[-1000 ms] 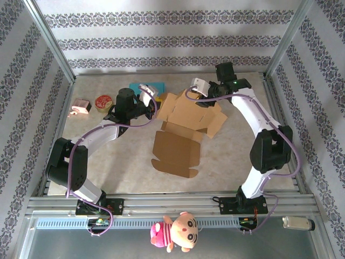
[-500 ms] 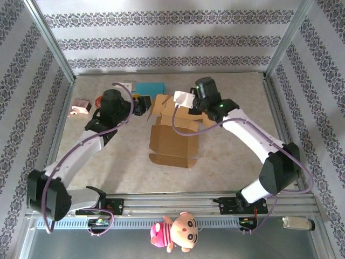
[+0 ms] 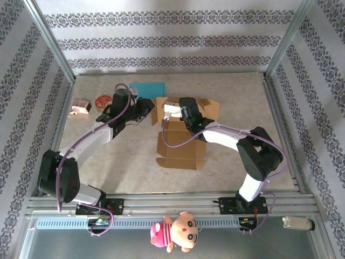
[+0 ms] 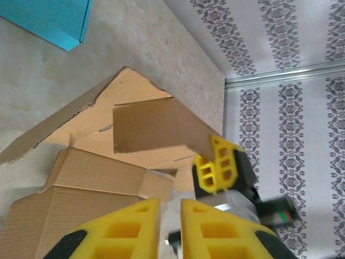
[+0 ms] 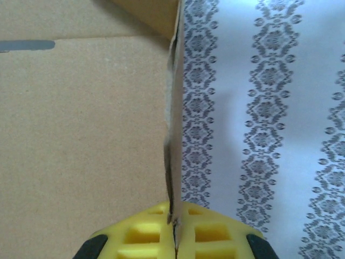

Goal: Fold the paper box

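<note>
Right gripper (image 5: pixel 174 218), jaws clamped on the thin edge of a raised flap (image 5: pixel 172 108), apparently to hold that wall upright while its neighbours are folded in. Left gripper (image 4: pixel 170 215), jaws only slightly apart and empty, hovers just beside the left flaps, probably poised to push one inward. The paper box (image 3: pixel 179 145), part-formed, lies mid-table (image 3: pixel 108 162), nearer the far edge, its base panel flat toward the near edge.

Left tool (image 4: pixel 170 229), jaws slightly apart, faces the paper box (image 4: pixel 102 181) the right tool (image 4: pixel 216 165) pinches.
</note>
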`<action>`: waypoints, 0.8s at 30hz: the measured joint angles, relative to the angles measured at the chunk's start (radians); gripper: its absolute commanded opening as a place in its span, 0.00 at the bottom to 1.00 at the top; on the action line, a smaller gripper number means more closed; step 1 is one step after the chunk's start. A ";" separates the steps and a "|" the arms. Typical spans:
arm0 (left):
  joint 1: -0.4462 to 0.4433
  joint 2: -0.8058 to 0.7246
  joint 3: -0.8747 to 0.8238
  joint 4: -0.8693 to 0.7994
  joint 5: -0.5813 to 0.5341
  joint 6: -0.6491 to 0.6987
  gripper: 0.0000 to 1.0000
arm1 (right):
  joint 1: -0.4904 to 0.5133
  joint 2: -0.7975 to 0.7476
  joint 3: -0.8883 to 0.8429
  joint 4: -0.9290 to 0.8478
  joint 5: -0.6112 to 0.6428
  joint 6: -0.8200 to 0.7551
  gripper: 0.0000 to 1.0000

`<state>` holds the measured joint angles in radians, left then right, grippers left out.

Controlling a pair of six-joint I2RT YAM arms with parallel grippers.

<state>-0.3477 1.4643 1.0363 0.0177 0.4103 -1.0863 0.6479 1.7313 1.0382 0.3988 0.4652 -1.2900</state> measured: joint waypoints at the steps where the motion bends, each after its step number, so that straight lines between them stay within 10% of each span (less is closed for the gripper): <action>1: -0.002 0.026 0.017 0.002 -0.002 -0.006 0.14 | 0.005 0.000 0.000 0.023 0.004 -0.002 0.00; 16: -0.009 0.478 0.177 0.346 0.089 -0.100 0.11 | 0.027 -0.001 -0.010 0.038 0.030 0.028 0.01; 24: -0.018 0.320 0.095 0.227 -0.052 0.066 0.27 | 0.024 -0.001 -0.012 0.035 0.029 0.064 0.01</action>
<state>-0.3660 1.7840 1.1313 0.2447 0.3580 -1.0203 0.6720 1.7306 1.0260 0.4343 0.4946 -1.2263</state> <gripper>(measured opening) 0.253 0.059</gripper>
